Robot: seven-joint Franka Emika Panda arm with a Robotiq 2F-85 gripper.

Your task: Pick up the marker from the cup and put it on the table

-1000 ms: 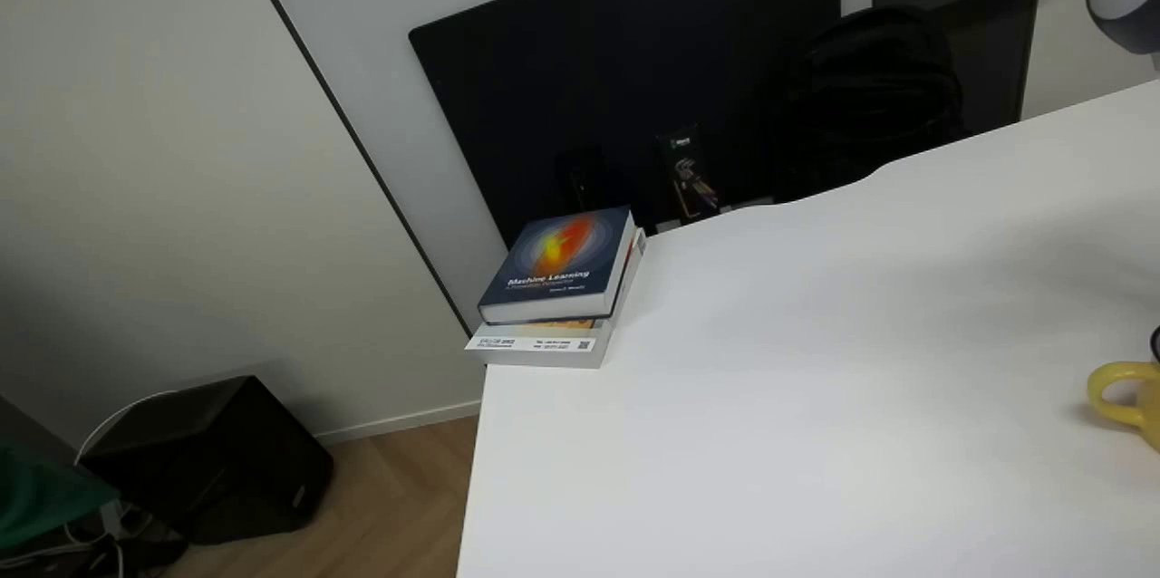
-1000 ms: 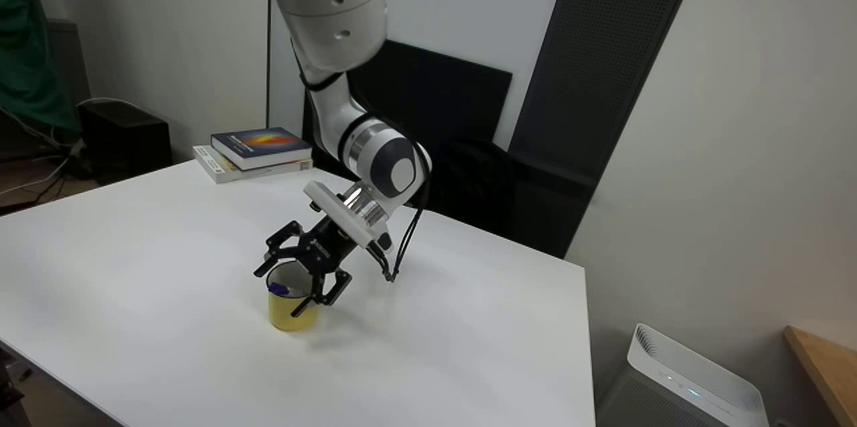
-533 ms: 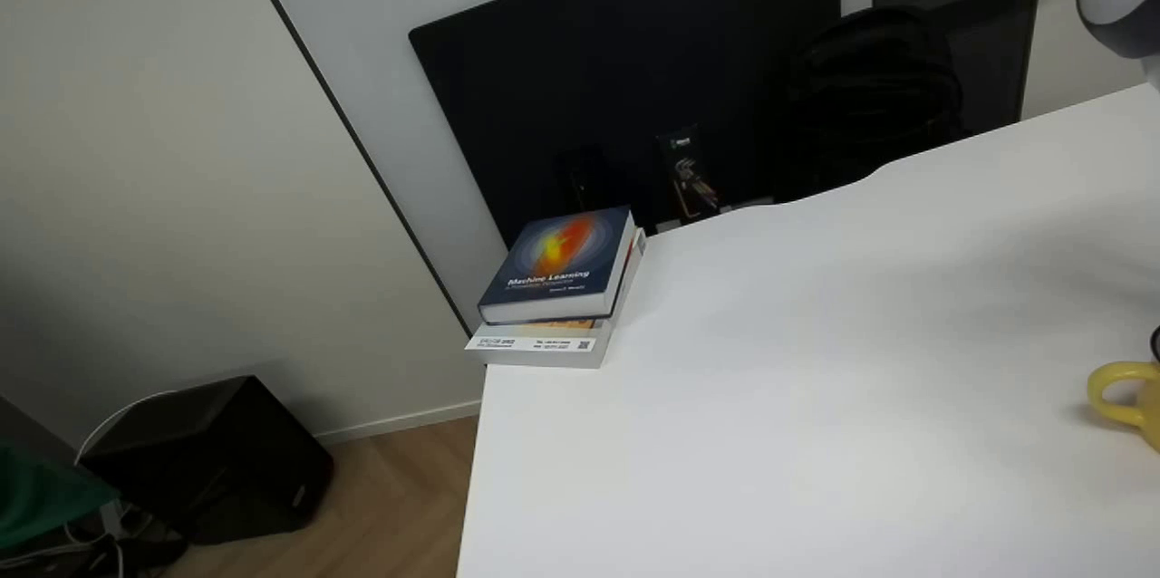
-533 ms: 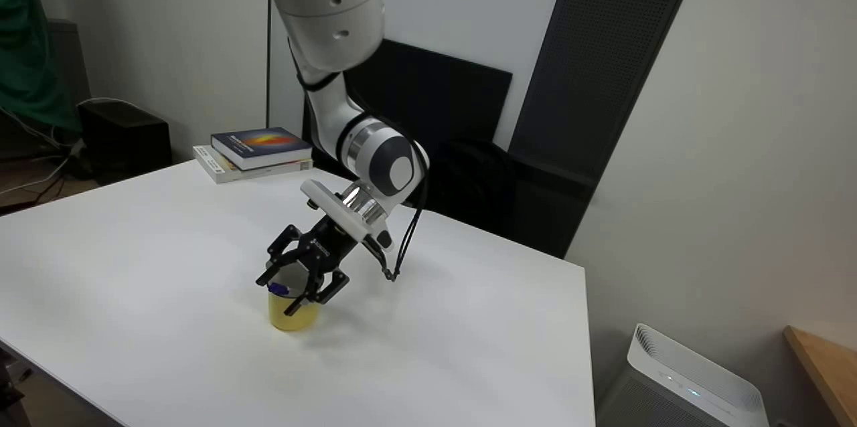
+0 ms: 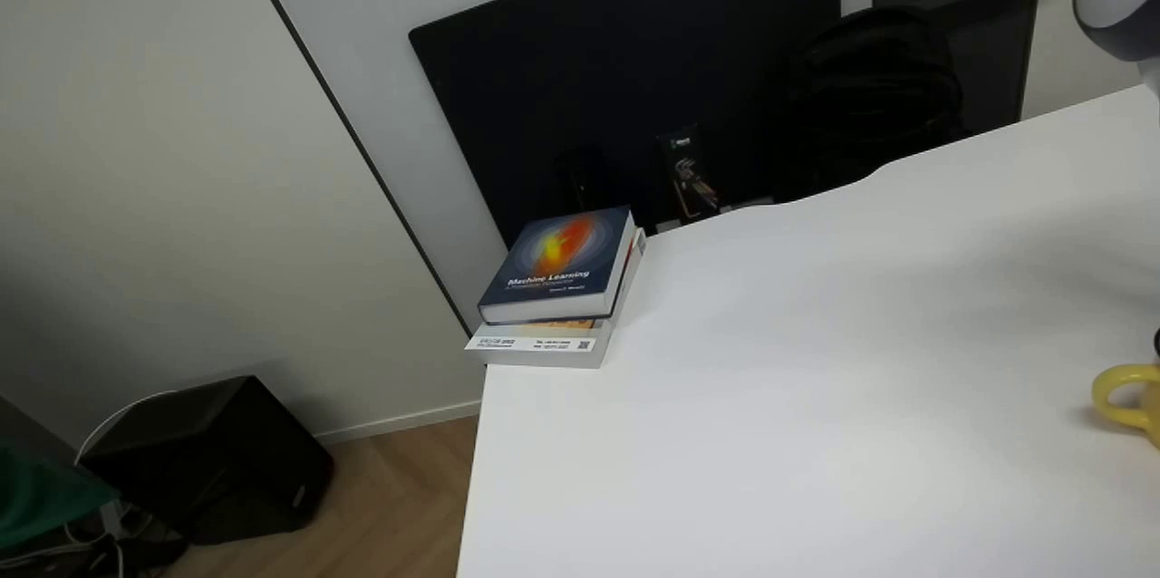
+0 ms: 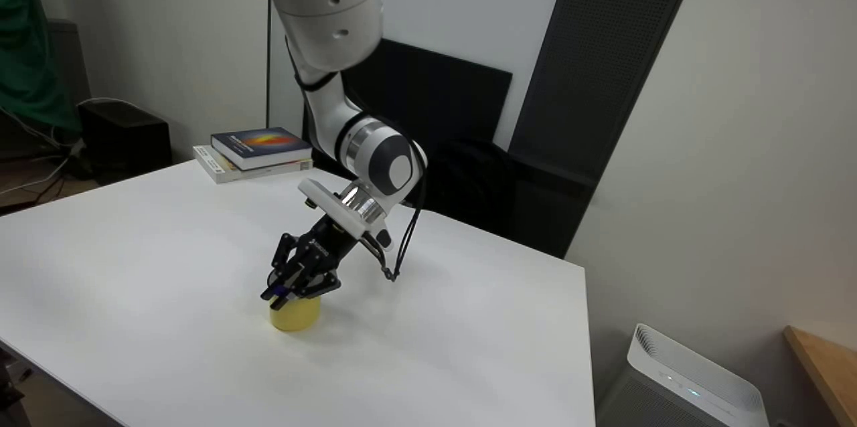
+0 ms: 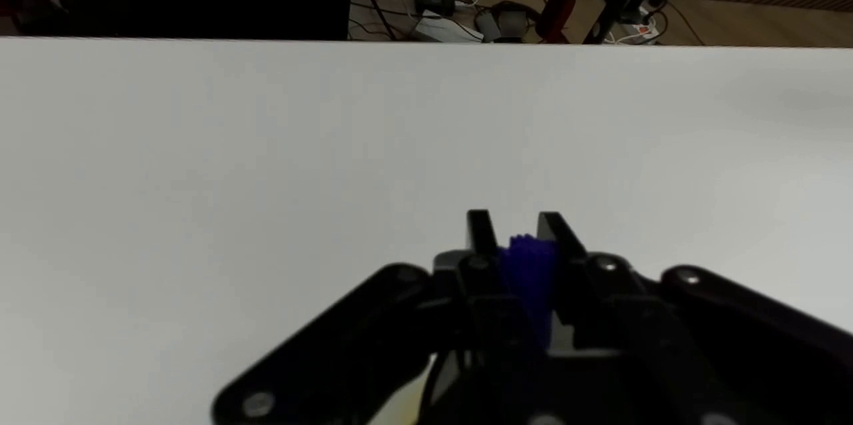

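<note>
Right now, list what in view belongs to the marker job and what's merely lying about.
For the job: marker, cup, table, hand.

Lying about, among others: books, backpack, green cloth, white appliance.

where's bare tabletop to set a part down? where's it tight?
In an exterior view the table is bare from the cup across to the edge on the picture's right, and again between cup and stacked books. Tight: the cup's mouth, where the pincer clasps the marker, and the corner the books fill.
</note>
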